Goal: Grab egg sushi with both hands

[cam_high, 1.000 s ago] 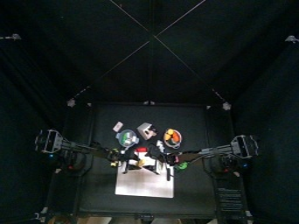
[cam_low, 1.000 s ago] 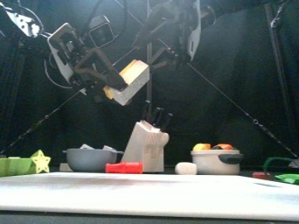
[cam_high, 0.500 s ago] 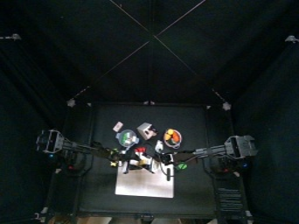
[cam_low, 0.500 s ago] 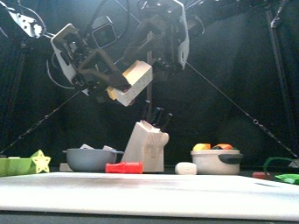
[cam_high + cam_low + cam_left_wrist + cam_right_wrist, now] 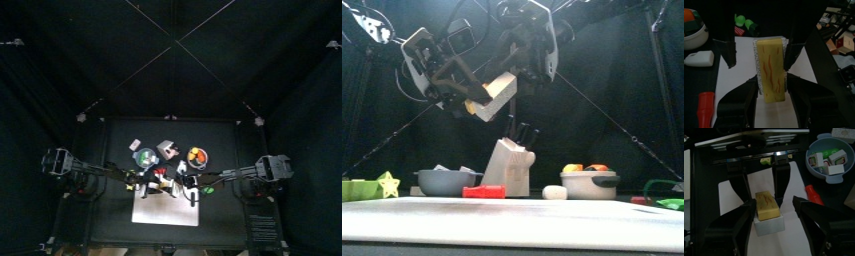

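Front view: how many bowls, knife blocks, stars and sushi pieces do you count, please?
bowls: 2
knife block: 1
star: 1
sushi: 3
Total: 7

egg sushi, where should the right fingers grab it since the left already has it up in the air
Take the free end of the egg sushi, opposite the end in the left gripper. It is a long block, so the open right gripper can straddle its narrow width and close on the long flat sides.

I had top camera high overhead, facing down; front camera low at table edge, level; wrist cameras close, both sharing egg sushi (image 5: 771, 67).
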Tool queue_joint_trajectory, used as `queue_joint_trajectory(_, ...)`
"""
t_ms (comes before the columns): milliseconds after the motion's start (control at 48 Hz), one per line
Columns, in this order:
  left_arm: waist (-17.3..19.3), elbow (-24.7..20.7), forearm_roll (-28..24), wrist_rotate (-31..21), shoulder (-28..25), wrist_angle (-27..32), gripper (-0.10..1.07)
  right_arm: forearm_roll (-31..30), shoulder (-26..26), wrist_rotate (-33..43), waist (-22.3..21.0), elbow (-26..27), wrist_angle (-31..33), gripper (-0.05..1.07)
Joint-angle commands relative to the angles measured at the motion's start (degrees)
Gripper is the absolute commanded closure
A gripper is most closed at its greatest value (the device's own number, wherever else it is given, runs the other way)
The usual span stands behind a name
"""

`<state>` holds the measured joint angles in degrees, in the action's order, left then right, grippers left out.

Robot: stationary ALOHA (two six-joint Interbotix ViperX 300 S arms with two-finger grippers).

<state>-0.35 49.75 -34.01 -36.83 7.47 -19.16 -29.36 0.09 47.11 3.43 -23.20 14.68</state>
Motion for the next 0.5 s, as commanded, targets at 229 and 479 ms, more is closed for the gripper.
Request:
queue_joint_trajectory(229, -0.1, -1.6, 0.1, 0.1, 0.4, -0.7, 0.39, 0.7, -0.9, -0.3, -0.1, 1.3, 0.6, 0.3)
queue_joint_trajectory(479, 0.2, -1.1, 0.0, 0.1, 0.5, -0.7, 0.39, 0.7, -0.9, -0.4, 0.1, 1.5, 2.7, 0.43)
